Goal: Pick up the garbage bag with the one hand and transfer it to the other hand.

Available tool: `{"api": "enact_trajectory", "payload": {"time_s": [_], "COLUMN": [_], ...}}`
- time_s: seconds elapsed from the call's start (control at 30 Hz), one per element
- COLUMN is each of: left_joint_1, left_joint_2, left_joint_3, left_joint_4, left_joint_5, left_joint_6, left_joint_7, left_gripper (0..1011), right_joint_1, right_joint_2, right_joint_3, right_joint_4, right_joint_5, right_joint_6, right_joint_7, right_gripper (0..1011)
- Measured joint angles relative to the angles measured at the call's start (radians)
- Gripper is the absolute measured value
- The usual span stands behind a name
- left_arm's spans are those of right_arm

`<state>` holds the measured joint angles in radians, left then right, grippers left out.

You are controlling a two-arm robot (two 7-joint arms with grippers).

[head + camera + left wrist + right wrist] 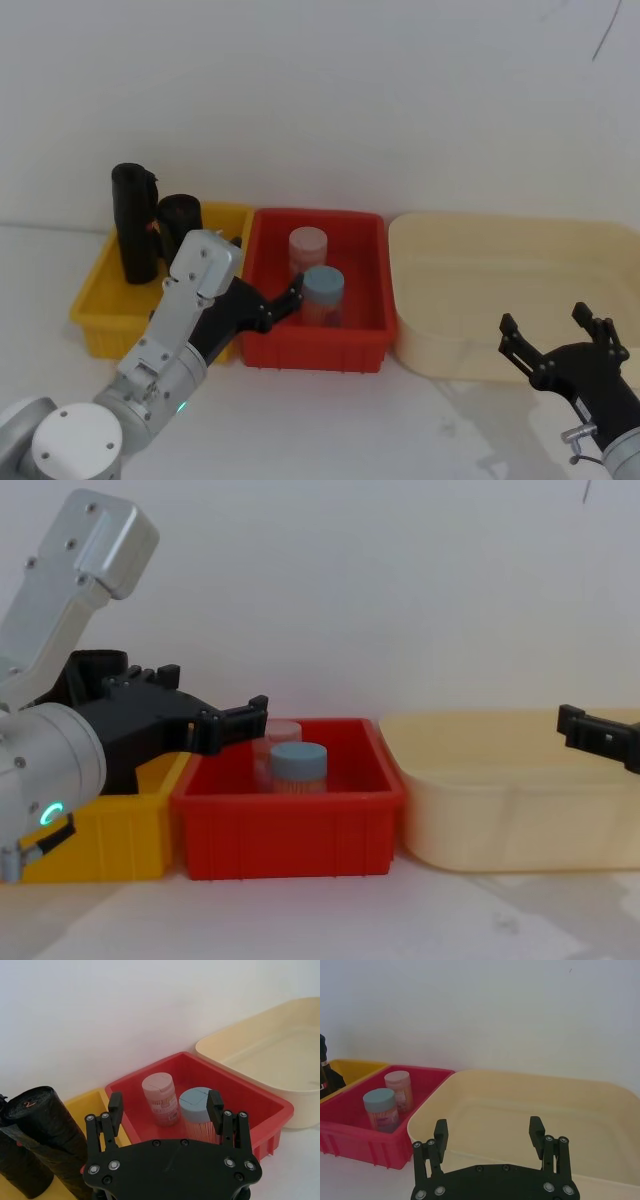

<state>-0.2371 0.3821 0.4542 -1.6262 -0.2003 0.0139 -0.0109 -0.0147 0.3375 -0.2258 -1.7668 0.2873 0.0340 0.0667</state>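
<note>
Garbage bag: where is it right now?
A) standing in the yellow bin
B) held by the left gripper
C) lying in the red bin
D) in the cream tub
A: the garbage bag stands upright in the yellow bin, and the left gripper is open, holding nothing.

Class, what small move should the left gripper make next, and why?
Probably swing the left gripper leftward to the garbage bag. It is open but aimed at the jars in the red bin; the bag stands ungrasped in the yellow bin. The right gripper hovers before the cream tub.
</note>
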Motion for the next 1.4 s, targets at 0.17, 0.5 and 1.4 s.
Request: {"api": "enact_trajectory", "payload": {"time_s": [0.17,0.5,1.4], "left_joint_1": [0.000,0.000,-0.004], "left_joint_2": [0.000,0.000,0.000], "left_joint_3": [0.000,0.000,-0.002], "left_joint_4": [0.000,0.000,-0.001], "left_joint_5": [0.000,0.000,-0.001], "left_joint_6": [0.000,0.000,0.003], "left_joint_7": [0.000,0.000,-0.002], "left_gripper": [1002,1002,1001], "right_joint_1": [0.000,0.000,0.003], "right_joint_2": [0.000,0.000,-0.002], "right_joint_3": [0.000,0.000,0.000], "right_joint_4": [0.000,0.000,0.000], "right_joint_5": [0.000,0.000,0.000], "right_joint_6": [0.000,0.000,0.001], "right_joint_7": [0.000,0.000,0.001], "right_gripper": [1000,1000,1000]}}
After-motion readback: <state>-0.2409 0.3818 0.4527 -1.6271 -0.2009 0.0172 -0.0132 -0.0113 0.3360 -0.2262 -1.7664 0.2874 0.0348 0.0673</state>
